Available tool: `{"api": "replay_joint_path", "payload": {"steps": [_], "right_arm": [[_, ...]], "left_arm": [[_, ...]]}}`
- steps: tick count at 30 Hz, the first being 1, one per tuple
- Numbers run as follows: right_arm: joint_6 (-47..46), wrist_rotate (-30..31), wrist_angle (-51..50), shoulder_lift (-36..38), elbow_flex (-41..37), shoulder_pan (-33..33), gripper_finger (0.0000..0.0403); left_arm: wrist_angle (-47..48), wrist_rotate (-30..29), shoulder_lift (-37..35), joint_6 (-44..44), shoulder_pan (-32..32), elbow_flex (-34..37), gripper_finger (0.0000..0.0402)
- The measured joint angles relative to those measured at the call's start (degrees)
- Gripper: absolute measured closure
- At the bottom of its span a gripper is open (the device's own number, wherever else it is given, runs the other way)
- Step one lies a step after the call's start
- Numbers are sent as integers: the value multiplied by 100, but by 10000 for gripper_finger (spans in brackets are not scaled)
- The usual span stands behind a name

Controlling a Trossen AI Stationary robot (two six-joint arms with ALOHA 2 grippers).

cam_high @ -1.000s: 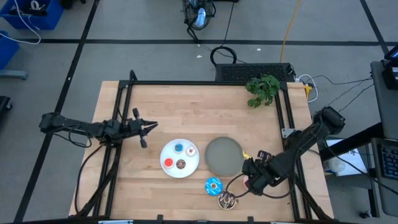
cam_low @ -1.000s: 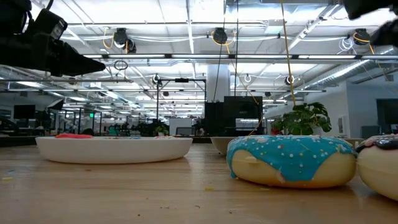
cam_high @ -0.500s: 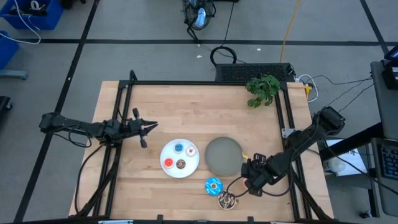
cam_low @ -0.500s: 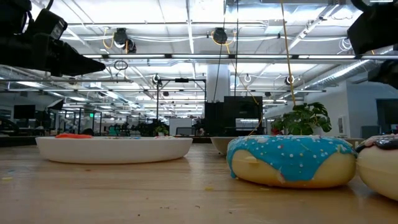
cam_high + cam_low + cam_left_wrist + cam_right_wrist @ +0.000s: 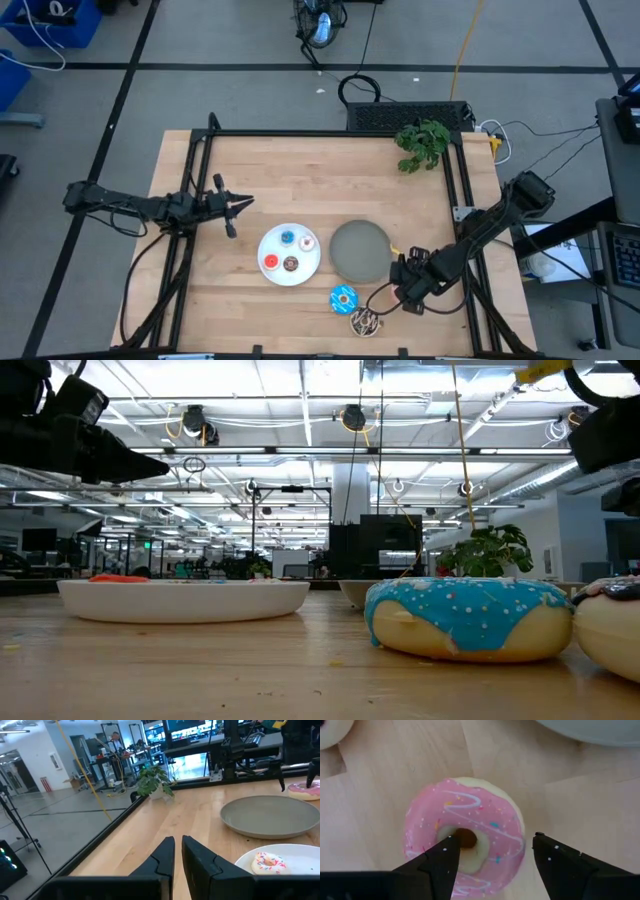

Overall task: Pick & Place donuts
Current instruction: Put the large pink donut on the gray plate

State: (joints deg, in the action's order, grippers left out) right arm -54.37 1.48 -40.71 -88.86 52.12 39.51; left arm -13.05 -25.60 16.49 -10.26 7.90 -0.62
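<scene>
Your right gripper (image 5: pixel 492 857) hangs wide open and empty over the larger pink-iced toy ring donut (image 5: pixel 465 837), probably light and slick, so pinch one finger through its hole.

Your right end effector (image 5: pixel 492 854) has come down nearer the table, now poised with fingers spread over the pink donut (image 5: pixel 465 835), its arm sitting lower in the low view.

No readable text, labels, brand names or nos. anywhere: nothing legible on the table, the arms or the room's gear behind; distant screens too small to read.
</scene>
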Motion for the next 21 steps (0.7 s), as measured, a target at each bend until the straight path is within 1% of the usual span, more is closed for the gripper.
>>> {"api": "replay_joint_path", "payload": {"steps": [7, 12, 15, 19, 21], "right_arm": [[-53, -38, 493, 15, -439, -2, 184], [-249, -134, 561, 26, -571, -50, 213], [-237, -160, 629, 22, -580, -48, 254], [-236, -176, 623, 15, -581, -55, 335], [-178, -303, 625, 40, -588, -70, 376]], "left_arm": [[85, 0, -2, 7, 0, 0, 360], [280, 0, 0, 67, 1, 0, 360], [290, 0, -2, 186, 0, 0, 360], [291, 0, -2, 193, 2, 0, 360], [295, 1, 0, 185, 2, 0, 360]]}}
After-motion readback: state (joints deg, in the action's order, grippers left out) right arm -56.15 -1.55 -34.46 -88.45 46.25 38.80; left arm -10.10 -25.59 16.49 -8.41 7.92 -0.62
